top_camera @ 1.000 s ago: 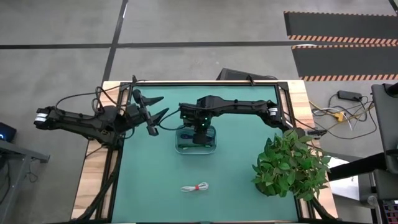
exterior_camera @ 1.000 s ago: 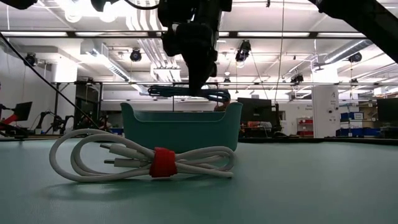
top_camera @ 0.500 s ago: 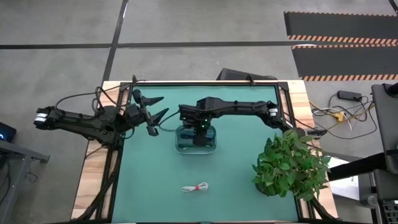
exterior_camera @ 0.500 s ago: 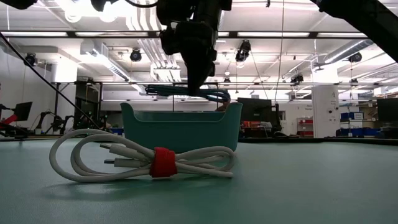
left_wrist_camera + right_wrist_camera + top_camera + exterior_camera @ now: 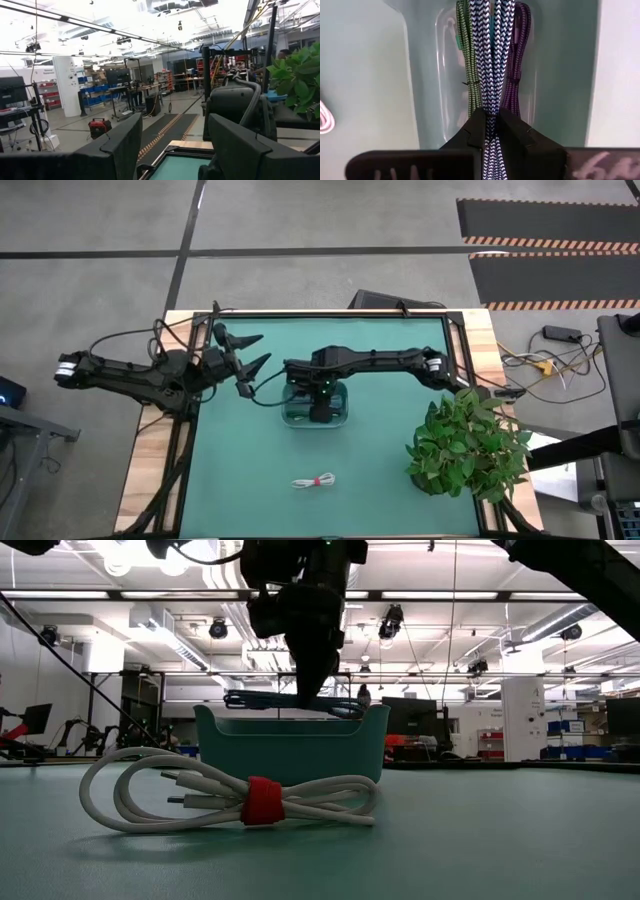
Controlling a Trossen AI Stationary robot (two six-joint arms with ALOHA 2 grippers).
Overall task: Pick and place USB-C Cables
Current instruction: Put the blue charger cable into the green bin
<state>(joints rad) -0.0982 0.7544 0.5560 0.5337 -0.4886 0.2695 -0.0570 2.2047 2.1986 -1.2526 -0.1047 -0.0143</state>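
My right gripper (image 5: 491,120) is shut on the dark blue braided cable bundle (image 5: 290,700) and holds it just above the pale grey-green tray (image 5: 290,745), which sits mid-table in the high view (image 5: 290,418). A green cable (image 5: 467,60) and a purple cable (image 5: 517,60) lie on the tray's floor under it. The white cable with the red tie (image 5: 313,481) lies flat on the mat near the table's near edge (image 5: 240,802). My left gripper (image 5: 258,351) waits open above the table's left side, touching nothing. My right gripper pinches the dark blue bundle at its middle (image 5: 490,102) between its two fingers (image 5: 515,132). The fingers come from above, pointing down, and lie across the strands. The bundle is lifted clear and roughly level, its two ends sticking out to either side just over the tray's rim (image 5: 345,708).
A potted plant (image 5: 465,442) stands at the table's right near corner. Black arm wires (image 5: 265,398) trail between the left arm and the tray. Bare green mat (image 5: 380,470) lies between the tray, the white cable and the plant.
My right gripper has come down toward the tray and shifted slightly toward the table's left, staying shut. The dark blue bundle has dropped slightly with it, from just above the rim to a little nearer it.
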